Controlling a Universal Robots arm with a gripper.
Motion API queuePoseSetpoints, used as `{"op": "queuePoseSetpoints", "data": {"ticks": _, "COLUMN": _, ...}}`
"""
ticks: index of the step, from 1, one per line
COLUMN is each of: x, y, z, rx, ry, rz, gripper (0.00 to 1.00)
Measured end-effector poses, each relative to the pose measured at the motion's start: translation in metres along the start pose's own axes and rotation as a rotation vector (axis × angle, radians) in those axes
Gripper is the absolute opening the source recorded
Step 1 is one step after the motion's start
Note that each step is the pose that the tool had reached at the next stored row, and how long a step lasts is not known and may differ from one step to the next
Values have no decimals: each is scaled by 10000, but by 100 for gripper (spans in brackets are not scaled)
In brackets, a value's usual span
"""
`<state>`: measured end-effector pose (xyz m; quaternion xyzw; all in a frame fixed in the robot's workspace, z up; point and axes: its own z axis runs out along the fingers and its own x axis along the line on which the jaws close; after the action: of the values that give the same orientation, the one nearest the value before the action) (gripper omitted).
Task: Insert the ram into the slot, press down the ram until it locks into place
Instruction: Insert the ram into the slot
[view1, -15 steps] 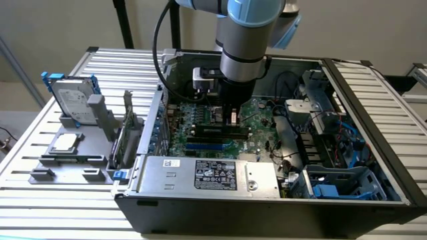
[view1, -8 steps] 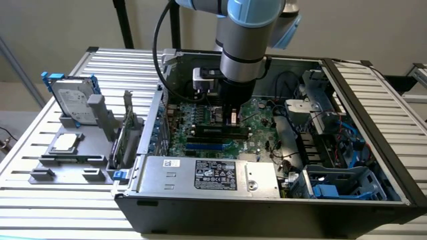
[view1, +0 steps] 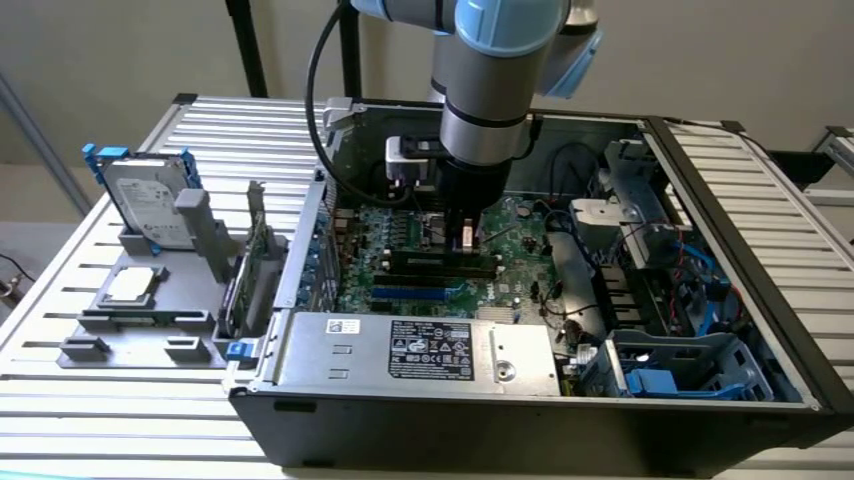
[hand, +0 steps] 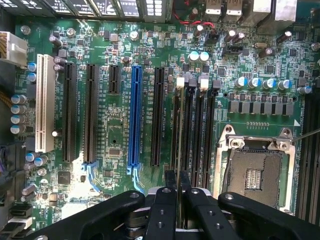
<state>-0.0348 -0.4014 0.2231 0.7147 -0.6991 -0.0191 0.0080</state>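
The ram appears as a thin strip seen edge-on, standing upright and running along one black slot in a group of four parallel memory slots. The claw is clenched on the ram's near end, its two black fingers pinching it from both sides. Whether the ram sits in the slot or just above it cannot be told. Beside the slots, on the green motherboard, lie a long blue slot and a square metal processor socket. The arm reaches straight down into an open computer case on a slatted metal surface. A hard drive stands upright in a grey holder on the exterior view's left.
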Motion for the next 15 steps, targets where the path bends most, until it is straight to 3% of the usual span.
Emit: {"op": "queuePoseSetpoints", "data": {"ticks": 15, "x": 0, "y": -10, "z": 3, "rx": 0, "ry": -1, "rz": -12, "gripper": 13}}
